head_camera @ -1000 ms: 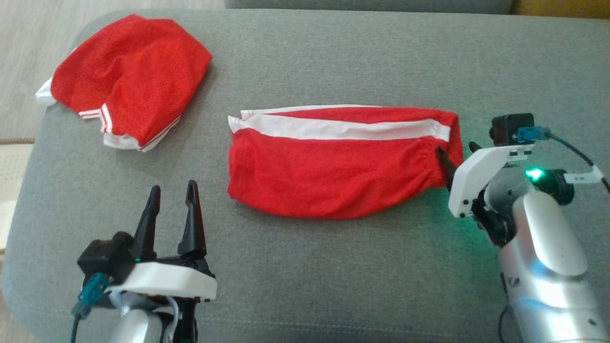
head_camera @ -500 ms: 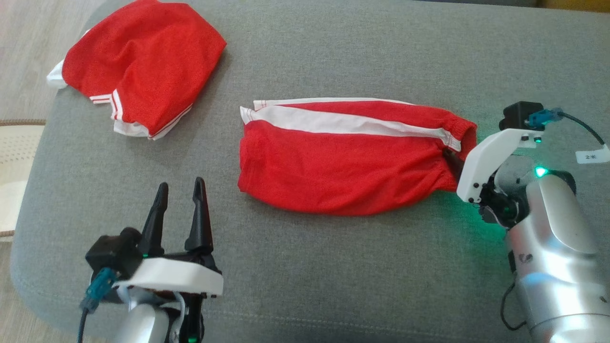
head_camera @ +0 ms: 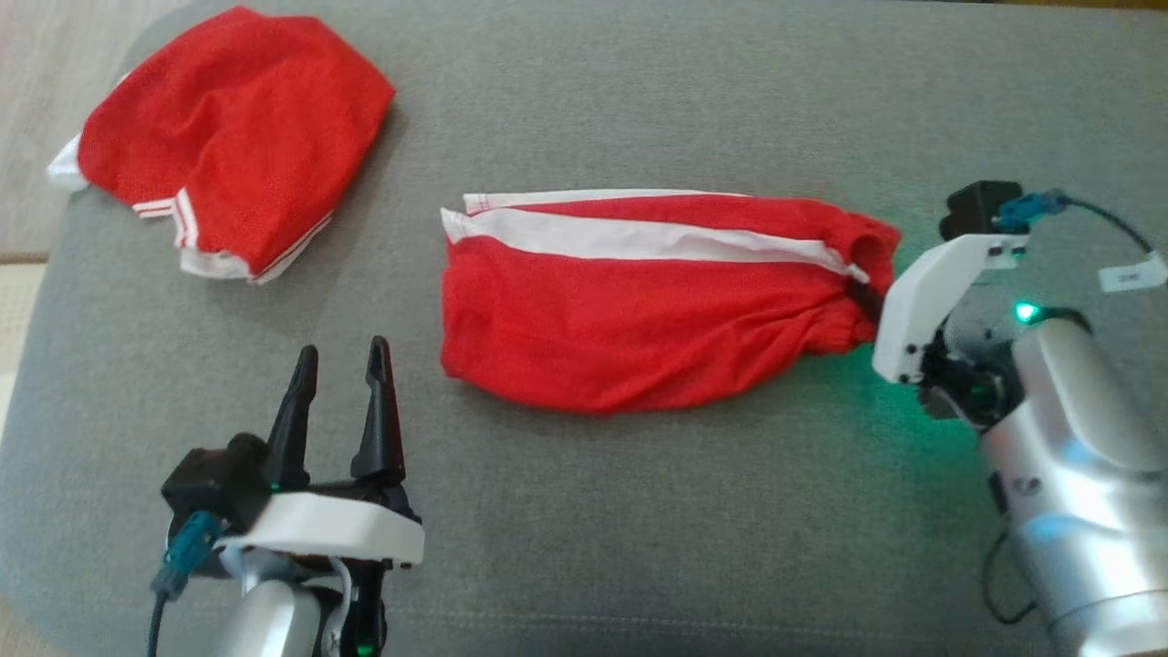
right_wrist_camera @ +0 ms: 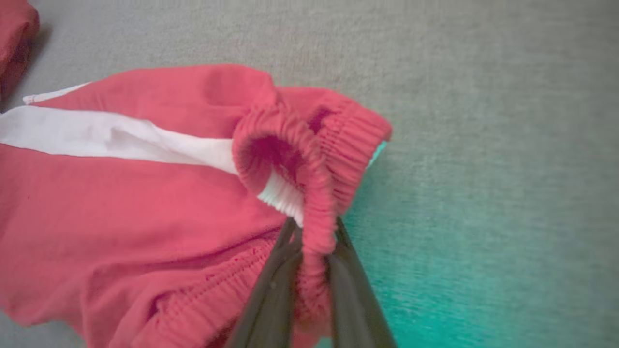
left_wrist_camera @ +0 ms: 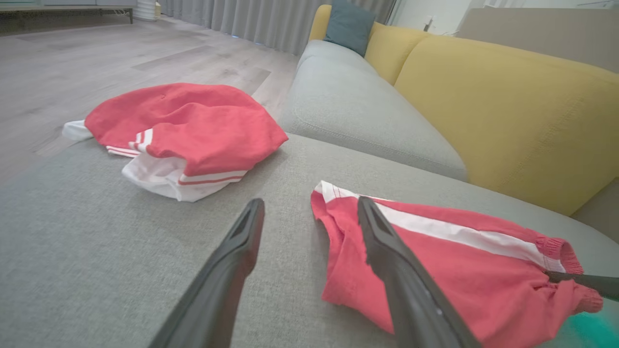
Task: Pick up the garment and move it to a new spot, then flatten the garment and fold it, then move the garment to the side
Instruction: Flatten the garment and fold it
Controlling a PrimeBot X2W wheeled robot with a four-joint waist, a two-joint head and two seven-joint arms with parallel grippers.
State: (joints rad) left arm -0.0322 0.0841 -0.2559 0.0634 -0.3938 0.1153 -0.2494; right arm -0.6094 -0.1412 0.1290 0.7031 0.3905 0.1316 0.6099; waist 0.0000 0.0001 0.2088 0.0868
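Right gripper (right_wrist_camera: 314, 232): closed since a second ago, when its fingers stood apart at the end of the garment (head_camera: 639, 319). It is now clamped on the waistband (right_wrist_camera: 316, 193), one finger on each side of the elastic fold, at the middle right of the head view.
Left gripper (head_camera: 343, 351): unchanged, fingers apart and holding nothing, at the lower left of the head view. Bare sofa (head_camera: 639, 511) lies around its tips, and it sits below and left of the garment's left end, not touching it.
Sofa: grey woven seat carrying both garments, with a green glow on it under the right arm, just beside the waistband.
Light (head_camera: 1027, 313): green, lit on the right arm, at the right of the head view.
Garment: red with a white stripe (head_camera: 639, 239) along its upper side. It lies lengthwise at the centre of the head view. Its right end has bunched into creases running toward the right gripper, and the waistband there is curled open.
Second garment (head_camera: 237, 137): red with white trim, in a rumpled heap at the upper left of the head view, by the seat's edge and well apart from the first.
Backrest (left_wrist_camera: 508, 121): yellow, behind the seat, at the upper right of the left wrist view.
Cushion (left_wrist_camera: 348, 24): teal, at the top centre of that view.
Floor (left_wrist_camera: 96, 48): pale wood, at the upper left of that view, beyond the second garment.
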